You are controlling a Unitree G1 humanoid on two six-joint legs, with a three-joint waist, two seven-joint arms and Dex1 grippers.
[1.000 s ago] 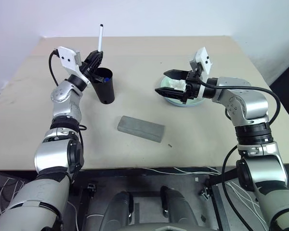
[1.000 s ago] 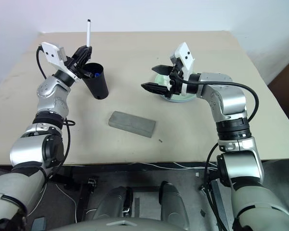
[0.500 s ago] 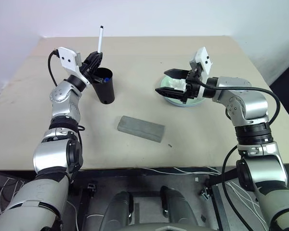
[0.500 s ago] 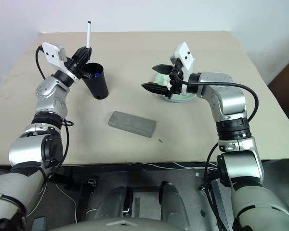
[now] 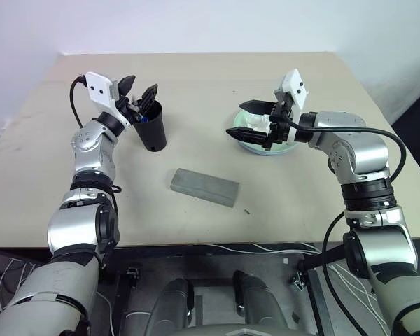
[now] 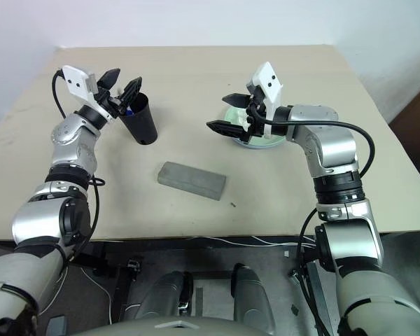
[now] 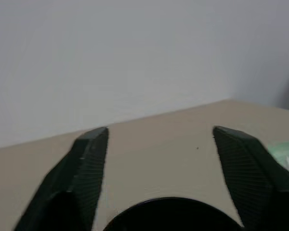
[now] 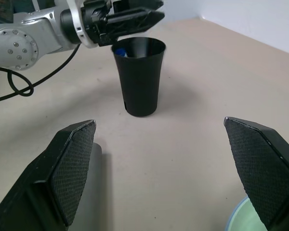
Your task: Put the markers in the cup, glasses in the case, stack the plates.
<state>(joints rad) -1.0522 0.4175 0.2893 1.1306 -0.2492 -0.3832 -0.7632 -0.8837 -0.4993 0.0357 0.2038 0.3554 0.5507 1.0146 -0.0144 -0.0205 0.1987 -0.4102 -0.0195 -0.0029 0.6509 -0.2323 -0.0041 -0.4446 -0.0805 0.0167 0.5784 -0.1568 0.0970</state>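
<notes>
The black cup (image 5: 154, 127) stands upright at the table's left. A marker's blue cap (image 8: 119, 50) peeks over the rim inside it. My left gripper (image 5: 140, 87) hovers open just above the cup's rim (image 7: 168, 211) with nothing between its fingers (image 7: 89, 159). My right gripper (image 5: 236, 119) is open and empty, held level over the plates (image 5: 271, 149), a light blue rim around a mint green inside. The closed grey case (image 5: 204, 186) lies in the middle of the table. The glasses are out of view.
A crumpled white tissue (image 5: 256, 124) rests on the plates behind my right fingers. A small dark speck (image 5: 246, 211) lies right of the case. Cables (image 5: 266, 248) hang along the table's front edge. A white wall rises behind the far edge.
My left gripper has opened, and the marker it held upright above the cup has dropped down into the cup. The right arm has kept still.
</notes>
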